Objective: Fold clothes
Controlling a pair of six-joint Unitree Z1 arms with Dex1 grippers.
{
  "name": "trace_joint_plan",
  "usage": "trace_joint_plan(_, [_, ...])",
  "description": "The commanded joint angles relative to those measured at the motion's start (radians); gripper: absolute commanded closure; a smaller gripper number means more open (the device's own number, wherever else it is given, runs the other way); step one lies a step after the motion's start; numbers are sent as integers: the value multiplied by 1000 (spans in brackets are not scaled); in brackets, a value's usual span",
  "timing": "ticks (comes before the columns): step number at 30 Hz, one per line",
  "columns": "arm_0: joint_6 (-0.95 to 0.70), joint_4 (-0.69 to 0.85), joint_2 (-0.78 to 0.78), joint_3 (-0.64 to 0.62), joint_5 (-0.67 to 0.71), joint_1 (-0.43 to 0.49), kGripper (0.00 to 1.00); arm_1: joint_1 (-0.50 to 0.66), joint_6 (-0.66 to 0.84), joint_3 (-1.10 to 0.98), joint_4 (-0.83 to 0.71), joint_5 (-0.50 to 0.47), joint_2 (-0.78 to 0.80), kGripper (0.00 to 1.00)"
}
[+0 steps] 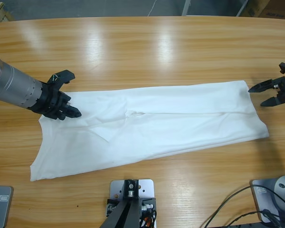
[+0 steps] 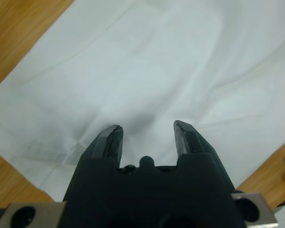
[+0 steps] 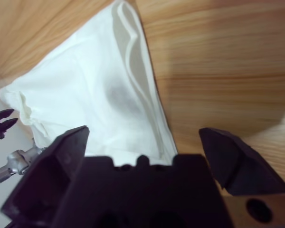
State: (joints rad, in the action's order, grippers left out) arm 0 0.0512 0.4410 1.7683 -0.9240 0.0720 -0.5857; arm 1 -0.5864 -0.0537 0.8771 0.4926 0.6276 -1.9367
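Note:
The clothes are one white T-shirt [image 1: 156, 126], folded into a long band that runs left to right across the wooden table [image 1: 142, 47]. Its left end flares wider towards the front edge. My left gripper [image 1: 72, 110] comes in from the left edge and hovers over the shirt's upper left corner. In the left wrist view that gripper [image 2: 147, 130] is open, with wrinkled white cloth [image 2: 156, 61] under the jaws. My right gripper [image 1: 262, 95] hovers open just off the shirt's right end. In the right wrist view it [image 3: 145, 135] stands wide over the layered edge of the shirt [image 3: 85, 90].
Bare wood surrounds the shirt on all sides. Black cables [image 1: 228, 209] lie near the front right corner. The far table edge curves along the top, with floor beyond. The other arm's gripper [image 3: 1, 124] shows small at the left of the right wrist view.

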Motion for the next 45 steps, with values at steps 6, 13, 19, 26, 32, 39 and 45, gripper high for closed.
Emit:
trace_joint_plan(6, [15, 5, 18, -3, 6, -39, 570, 82, 33, -96, -65, -1, -37, 18])
trace_joint_plan(13, [15, 5, -13, 20, 3, -39, 570, 131, 49, -103, -77, -32, -25, 18])
trace_joint_plan(19, [21, 5, -21, 30, 3, -43, 570, 160, 52, -102, -78, -37, -30, 18])
trace_joint_plan(26, [21, 4, -21, 28, 0, -43, 570, 166, 55, -102, -68, -34, -55, 159])
trace_joint_plan(32, [21, 2, -15, 27, 0, -43, 570, 167, 54, -101, -68, 1, -83, 311])
trace_joint_plan(39, [21, 2, -15, 31, -1, -43, 570, 174, 55, -103, -68, 7, -83, 312])
trace_joint_plan(45, [21, 2, -16, 31, -1, -43, 570, 174, 38, -105, -88, 58, -104, 478])
